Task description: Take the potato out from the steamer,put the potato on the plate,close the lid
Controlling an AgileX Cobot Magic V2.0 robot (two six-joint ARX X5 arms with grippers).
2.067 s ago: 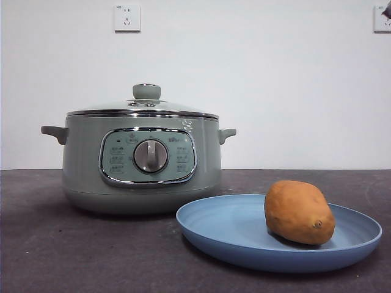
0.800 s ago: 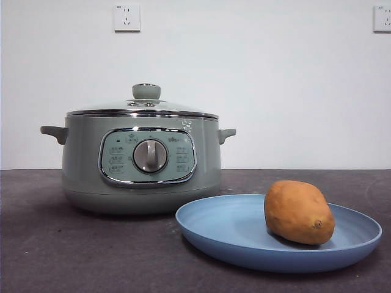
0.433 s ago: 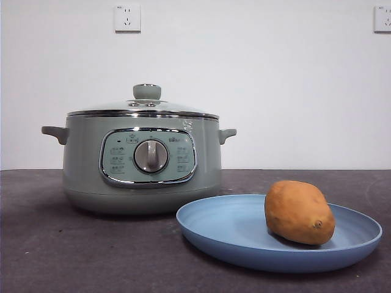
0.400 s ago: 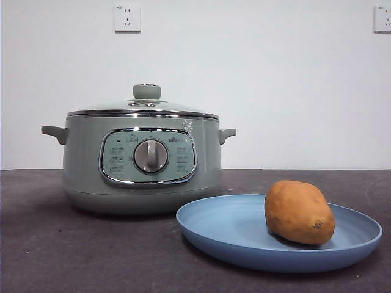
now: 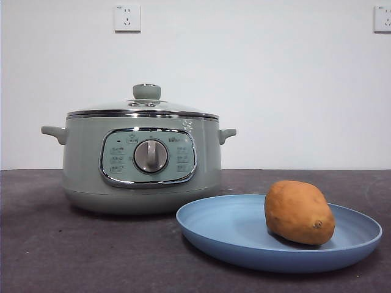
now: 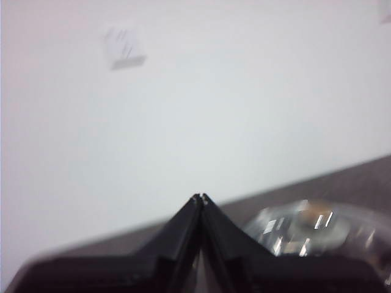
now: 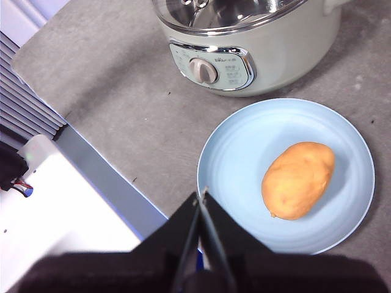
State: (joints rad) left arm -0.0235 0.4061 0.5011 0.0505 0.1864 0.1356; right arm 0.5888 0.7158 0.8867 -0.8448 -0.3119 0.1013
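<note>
The orange-brown potato point(image 5: 299, 212) lies on the right half of the light-blue plate point(image 5: 232, 232), in front of and to the right of the sage-green steamer point(image 5: 142, 160). The glass lid point(image 5: 144, 107) with its green knob sits closed on the steamer. From high above the table, the right wrist view shows the potato point(image 7: 298, 179) on the plate point(image 7: 241, 159) and the steamer point(image 7: 244, 43); my right gripper point(image 7: 201, 195) is shut and empty. My left gripper point(image 6: 200, 198) is shut, raised, facing the wall, with the lid point(image 6: 317, 229) blurred below it. Neither arm shows in the front view.
Dark grey table top point(image 5: 73, 250) runs around the steamer and plate. The table's edge and a white surface point(image 7: 67, 207) lie beneath the right gripper. Two wall sockets point(image 5: 127, 18) hang on the white wall behind.
A dark arm tip at the top right corner 2.2 s ago has left the front view. The steamer, lid, plate and potato have not moved.
</note>
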